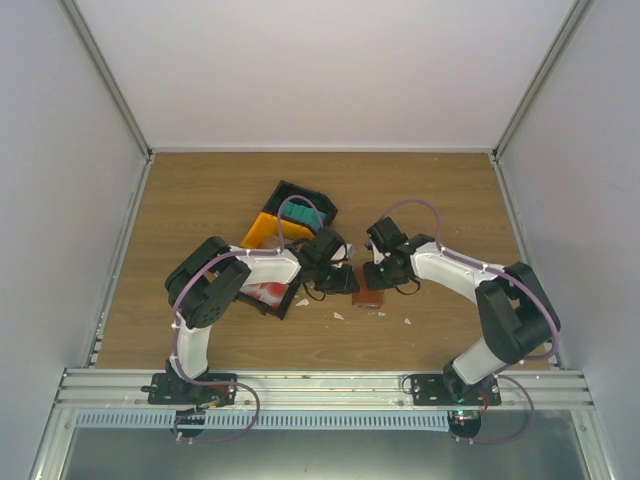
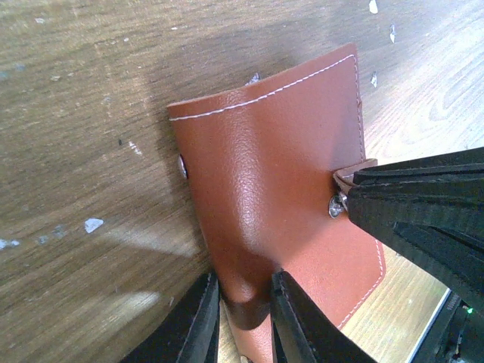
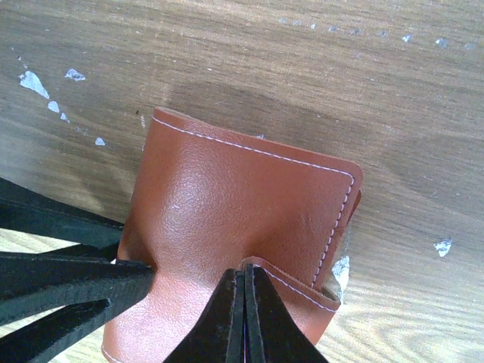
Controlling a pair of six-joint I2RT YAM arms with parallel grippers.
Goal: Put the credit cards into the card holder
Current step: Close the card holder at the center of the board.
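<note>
The reddish-brown card holder (image 1: 368, 298) lies folded shut on the wood table between both grippers. In the left wrist view my left gripper (image 2: 243, 291) pinches a bulged fold of the card holder (image 2: 265, 174) at its near edge. In the right wrist view my right gripper (image 3: 243, 272) is shut, its tips on the snap strap (image 3: 291, 281) of the card holder (image 3: 242, 189). The right fingers (image 2: 408, 212) also show at the metal snap. Teal credit cards (image 1: 305, 213) and red-and-white credit cards (image 1: 265, 293) sit in bins to the left.
A black bin (image 1: 322, 203) holds the teal cards, with a yellow bin (image 1: 262, 232) beside it. Another black bin (image 1: 284, 307) under my left arm holds the red-and-white cards. Small white flecks (image 1: 338, 316) dot the table. Grey walls enclose the table.
</note>
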